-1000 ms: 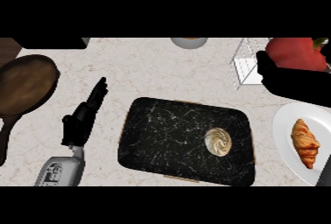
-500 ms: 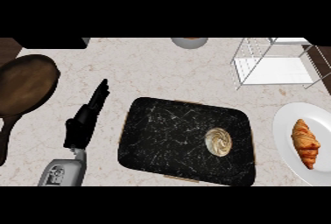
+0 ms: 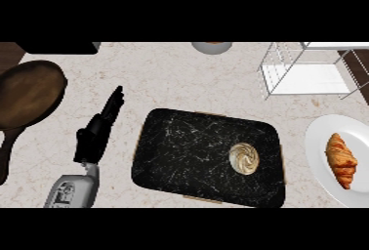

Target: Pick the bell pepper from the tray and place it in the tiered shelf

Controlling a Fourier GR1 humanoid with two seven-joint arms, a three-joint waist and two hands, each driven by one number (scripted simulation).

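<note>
**A:** Bell pepper: where is it? I can't find it anywhere on the counter.

**B:** Nor can I. Starting at the left, there's the brown pan (image 3: 29,95), then the left hand (image 3: 95,139) beside the tray, its fingers straight and close together, holding nothing.

**A:** And the tray (image 3: 187,146) itself?

**B:** Only a pale swirled bun (image 3: 243,157) lies on it, towards its right side. There's no pepper.

**A:** The tiered shelf (image 3: 306,78)?

**B:** It's at the upper right, and the tier that shows is bare. Part of the shelf runs out of view, so the pepper may be there or with the right hand, which doesn't show at all.

**A:** So what's the risk?

**B:** If the pepper sits near a tier's edge, I'd guess it could roll out between the thin wires. It might then land on the plate (image 3: 320,141) just below the shelf and knock the croissant (image 3: 341,160).
</note>
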